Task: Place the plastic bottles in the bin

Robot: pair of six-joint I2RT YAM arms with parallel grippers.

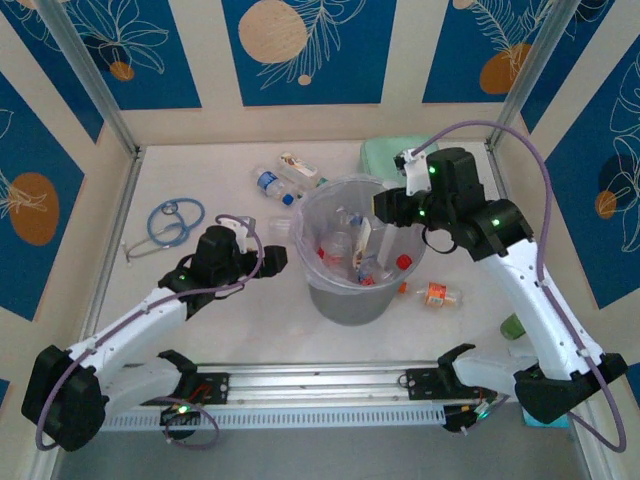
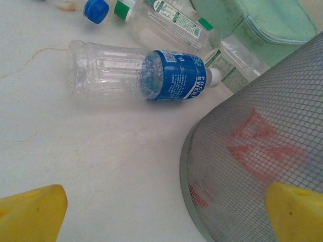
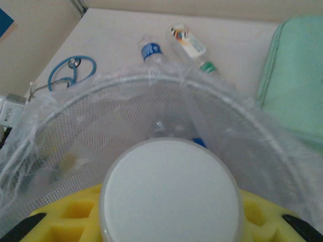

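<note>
While looking down from above, found the right pincer (image 1: 388, 208) poised over the bin (image 1: 345, 300), clenched on a pale-ended bottle (image 3: 170, 194), seen end-on as a round disc, label hidden. Noted the bin's bagged mouth directly beneath that pincer, other bottles (image 1: 352, 262) lying inside; judged a plain release enough there. Spotted an orange-labelled bottle (image 1: 437, 293) on the tabletop (image 2: 101, 166) behind that pincer, toward its arm's base, outside the bin.

Found the left pincer (image 1: 272, 258) spread wide and empty, low over the tabletop, right finger just beside the bin's mesh wall. Saw a blue-labelled bottle (image 2: 171, 75) on its side ahead of that pincer, well clear of the fingers, long axis lying crosswise to the reach: cap toward the right-finger side and the bin, ribbed base toward the left-finger side. Made out two more bottles (image 2: 171, 20) beyond it, farther from the pincer, near a mint-green pouch (image 2: 262, 22).

Judged the left arm by far the nearer to the blue-labelled bottle. Reckoned its fingers set in line with the bottle's length, not across its girth, so expected a wrist turn before the short advance and the closing
</note>
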